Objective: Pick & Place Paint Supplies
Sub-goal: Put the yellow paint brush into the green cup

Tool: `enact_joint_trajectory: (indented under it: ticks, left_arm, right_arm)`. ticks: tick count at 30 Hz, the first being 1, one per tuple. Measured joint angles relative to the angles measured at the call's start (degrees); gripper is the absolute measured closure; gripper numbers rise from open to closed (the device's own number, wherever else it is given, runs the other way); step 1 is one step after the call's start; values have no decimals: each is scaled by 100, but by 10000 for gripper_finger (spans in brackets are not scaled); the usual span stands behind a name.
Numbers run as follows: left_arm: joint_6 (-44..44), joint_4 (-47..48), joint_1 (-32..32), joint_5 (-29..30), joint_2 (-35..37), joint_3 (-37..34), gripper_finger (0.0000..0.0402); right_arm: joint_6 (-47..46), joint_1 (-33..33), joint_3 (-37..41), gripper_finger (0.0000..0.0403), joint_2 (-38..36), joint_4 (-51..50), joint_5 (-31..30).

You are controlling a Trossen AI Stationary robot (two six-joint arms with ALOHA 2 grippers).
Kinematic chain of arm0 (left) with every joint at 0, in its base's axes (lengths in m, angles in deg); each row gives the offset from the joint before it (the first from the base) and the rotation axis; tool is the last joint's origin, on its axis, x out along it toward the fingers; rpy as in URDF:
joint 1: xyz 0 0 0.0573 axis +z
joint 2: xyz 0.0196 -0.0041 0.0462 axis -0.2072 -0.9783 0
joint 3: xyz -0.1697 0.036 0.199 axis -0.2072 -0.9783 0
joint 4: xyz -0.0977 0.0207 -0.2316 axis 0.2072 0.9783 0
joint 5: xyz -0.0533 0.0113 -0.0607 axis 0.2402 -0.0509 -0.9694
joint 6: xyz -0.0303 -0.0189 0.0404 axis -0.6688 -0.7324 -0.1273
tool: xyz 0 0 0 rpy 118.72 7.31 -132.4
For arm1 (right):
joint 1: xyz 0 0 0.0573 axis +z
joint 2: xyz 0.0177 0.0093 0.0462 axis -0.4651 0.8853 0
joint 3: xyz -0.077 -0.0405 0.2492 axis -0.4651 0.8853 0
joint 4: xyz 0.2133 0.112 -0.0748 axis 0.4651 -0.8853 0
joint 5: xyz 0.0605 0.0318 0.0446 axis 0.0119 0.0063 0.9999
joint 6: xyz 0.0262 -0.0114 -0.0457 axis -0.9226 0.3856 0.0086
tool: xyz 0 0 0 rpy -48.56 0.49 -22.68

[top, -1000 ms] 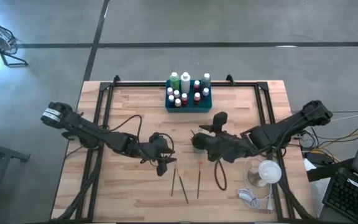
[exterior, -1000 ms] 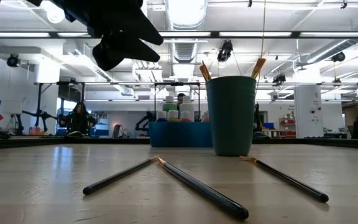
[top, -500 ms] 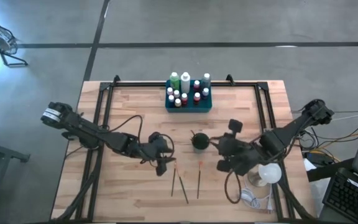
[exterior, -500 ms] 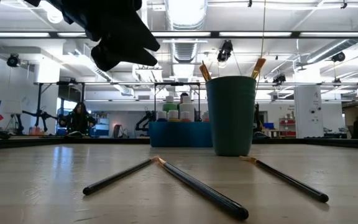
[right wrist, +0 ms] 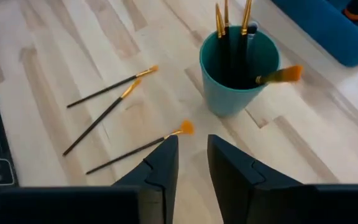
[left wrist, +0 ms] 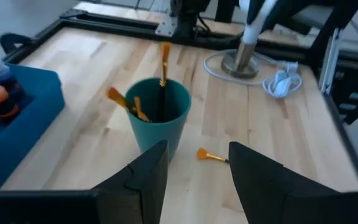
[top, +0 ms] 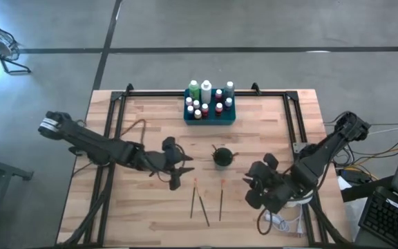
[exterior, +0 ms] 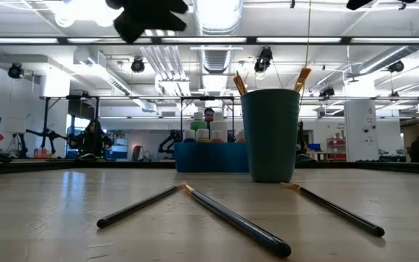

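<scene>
Beside the dark green round cup, three thin black-handled paintbrushes are lying loose on the wooden table. Nothing is being held by the left gripper or right gripper, fingers parted.

An overhead camera looks straight down on the whole table. A tabletop camera looks level across it. Both close wrist cameras face the green cup, shared by all views.
</scene>
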Motion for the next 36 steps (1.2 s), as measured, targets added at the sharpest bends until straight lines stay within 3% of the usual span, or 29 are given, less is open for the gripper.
enact_joint_trajectory:
  ticks: [7, 16, 22, 26, 36]
  left_arm:
    - [-134, 288, -72, 321, 832, -222, 227]
    - [95, 380, -66, 480, 1225, -429, 227]
    - [113, 684, -66, 483, 1295, -506, 227]
    - [115, 1074, -66, 492, 1299, -507, 227]
    - [285, 1513, -59, 499, 1299, -507, 227]
  right_arm:
    - [-19, -201, -4, 299, 272, 217, 27]
    - [-1664, -93, -23, 251, 1191, 1076, -27]
    - [-3516, -312, -137, 208, 2027, 1182, -30]
    - [-4259, -437, -248, 178, 2407, 1213, 67]
    - [-4555, -733, -250, 145, 2740, 1293, 363]
